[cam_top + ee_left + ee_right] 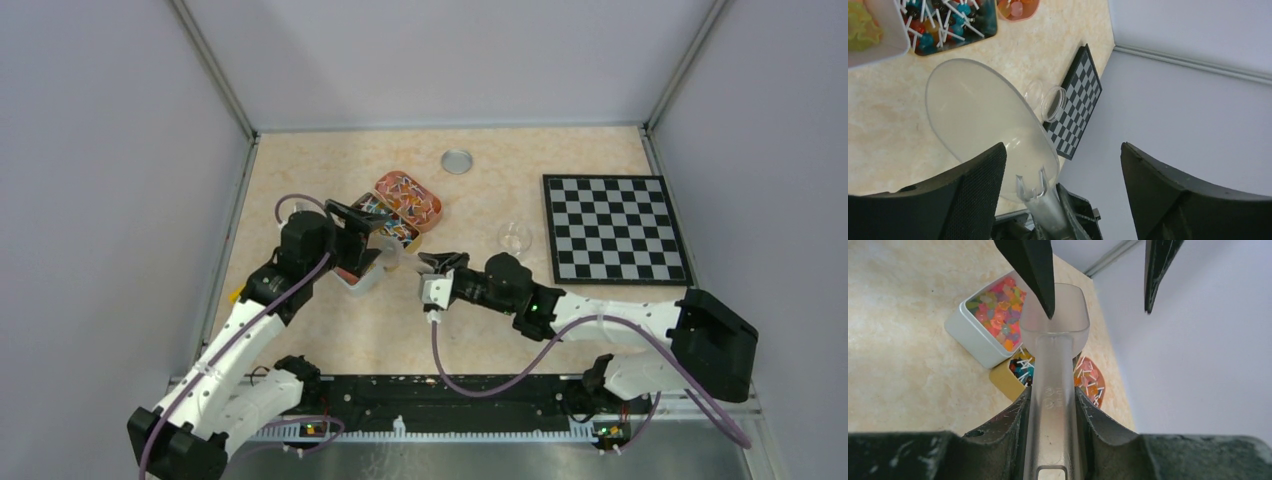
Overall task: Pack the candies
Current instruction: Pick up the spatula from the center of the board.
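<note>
Right gripper (pixel 1052 400) is clamping the empty clear plastic scoop (pixel 1068 320); left gripper (pixel 1062 150) is hanging wide open. Tiny multicoloured candies (pixel 995 315) are sitting in the white square tin (pixel 968 337), clear jar (pixel 515 237) apparently unfilled.

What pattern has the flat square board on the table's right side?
Black-and-white checks on the flat square board; top external view shows it best.

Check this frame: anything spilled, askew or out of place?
Nothing stands out. The candies sit inside their tins, none loose on the table; the clear scoop in the right gripper is empty, and the lid lies apart from the open jar.
</note>
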`<state>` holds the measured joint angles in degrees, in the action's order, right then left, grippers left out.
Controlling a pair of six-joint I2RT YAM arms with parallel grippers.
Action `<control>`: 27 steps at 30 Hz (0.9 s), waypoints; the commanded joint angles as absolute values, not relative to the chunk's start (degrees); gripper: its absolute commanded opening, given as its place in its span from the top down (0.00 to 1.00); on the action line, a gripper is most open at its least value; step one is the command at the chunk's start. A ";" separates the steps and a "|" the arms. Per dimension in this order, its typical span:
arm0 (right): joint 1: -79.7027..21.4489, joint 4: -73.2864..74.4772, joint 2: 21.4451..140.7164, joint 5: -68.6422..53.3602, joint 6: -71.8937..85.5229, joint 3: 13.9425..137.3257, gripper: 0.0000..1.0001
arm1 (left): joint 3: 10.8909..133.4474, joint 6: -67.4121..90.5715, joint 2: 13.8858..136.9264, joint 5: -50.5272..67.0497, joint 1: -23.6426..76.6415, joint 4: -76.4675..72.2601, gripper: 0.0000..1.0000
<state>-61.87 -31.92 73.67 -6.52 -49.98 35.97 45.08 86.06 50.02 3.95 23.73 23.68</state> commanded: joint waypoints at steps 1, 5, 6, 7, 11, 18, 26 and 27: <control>-62.41 -34.81 71.45 1.63 -38.69 37.33 1.00 | 46.80 73.83 47.55 0.54 23.79 18.80 0.14; -60.97 -26.80 69.91 2.83 -32.79 39.55 1.00 | 47.89 60.74 46.63 -1.83 23.82 18.25 0.20; -60.15 -24.84 69.49 2.44 -30.16 40.37 1.00 | 47.87 57.91 46.36 -1.73 23.77 17.74 0.20; -59.04 -22.72 69.06 1.71 -27.29 41.18 1.00 | 47.42 55.24 46.06 -1.51 23.81 16.71 0.20; -52.39 -18.13 67.46 -4.83 -14.82 43.23 1.00 | 45.19 47.85 45.23 -3.64 23.81 15.16 0.23; -48.01 -6.84 66.59 -5.32 -3.08 49.29 1.00 | 44.43 35.76 43.52 -5.33 23.80 13.10 0.33; -44.46 8.87 67.60 -3.23 8.34 58.67 1.00 | 40.28 26.81 38.28 -0.28 23.80 4.20 0.27; -44.44 9.49 67.63 -2.25 9.29 59.35 1.00 | 40.04 26.39 38.28 -0.27 23.82 3.96 0.16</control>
<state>-44.99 3.70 68.42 -4.05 2.02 54.98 41.58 31.59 39.59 -1.76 23.73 10.39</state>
